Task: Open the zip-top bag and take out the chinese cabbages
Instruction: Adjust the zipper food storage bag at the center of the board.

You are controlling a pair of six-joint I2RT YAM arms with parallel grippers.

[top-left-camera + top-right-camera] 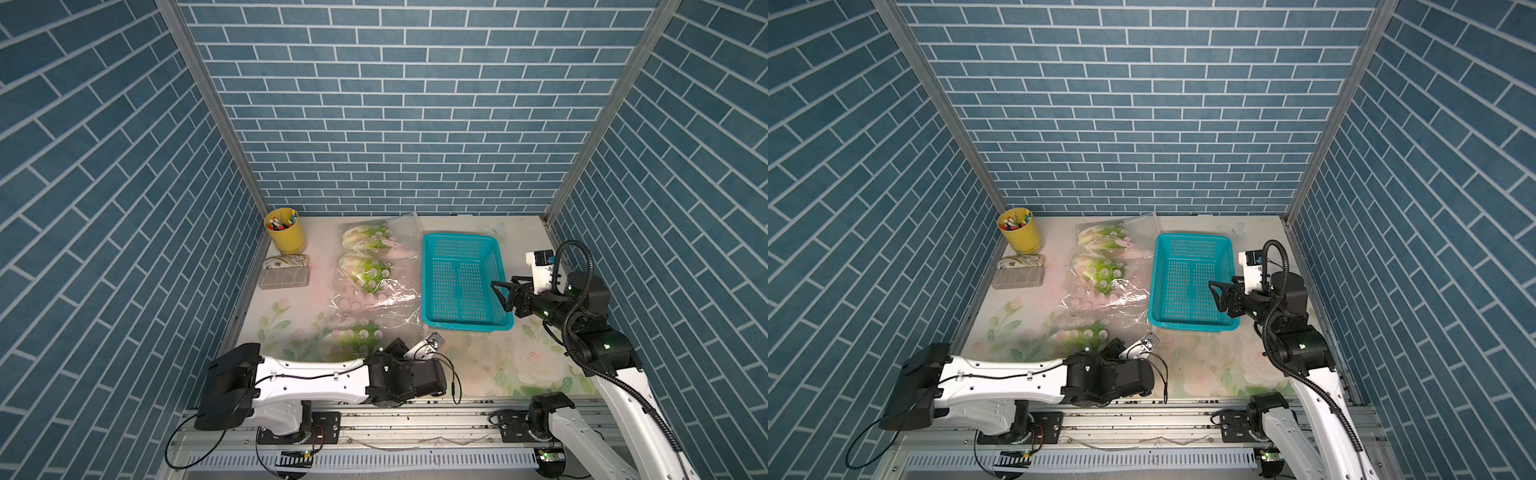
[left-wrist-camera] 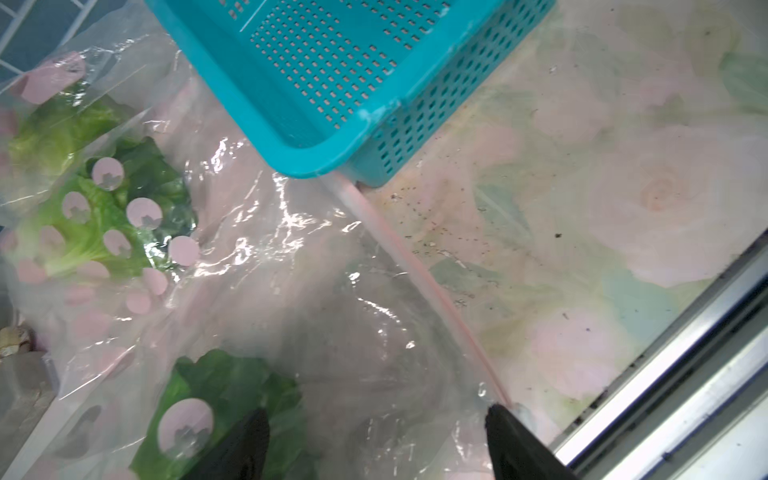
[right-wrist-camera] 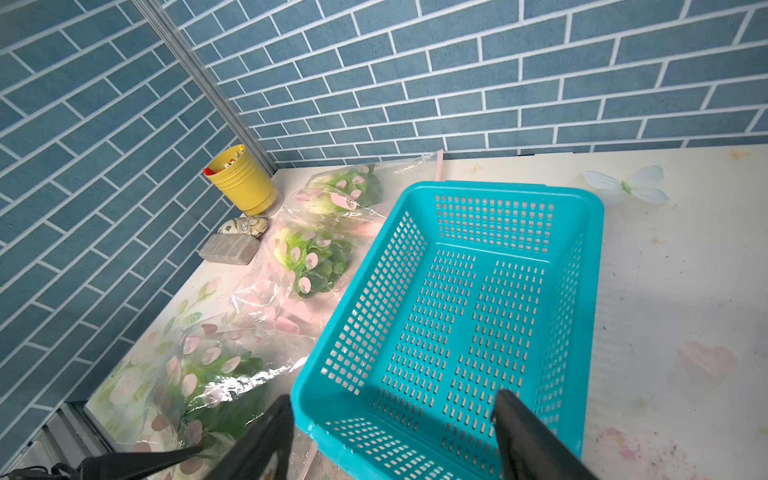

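Left of the teal basket (image 1: 427, 282) on the worktop (image 1: 478, 357), found zip-top bag (image 1: 390, 297) with three chinese cabbages (image 1: 365, 274) inside. Noted left gripper (image 2: 376, 413) released, straddling bag's near end; right gripper (image 3: 395, 395) released above basket's right rim.

bag (image 1: 390, 297) lies mid surface (image 1: 478, 361), three cabbages (image 1: 365, 272) inside in a front-to-back row; basket (image 1: 465, 326) just right of it; cup (image 1: 284, 230) in back-left corner, block (image 1: 284, 277) in front of cup
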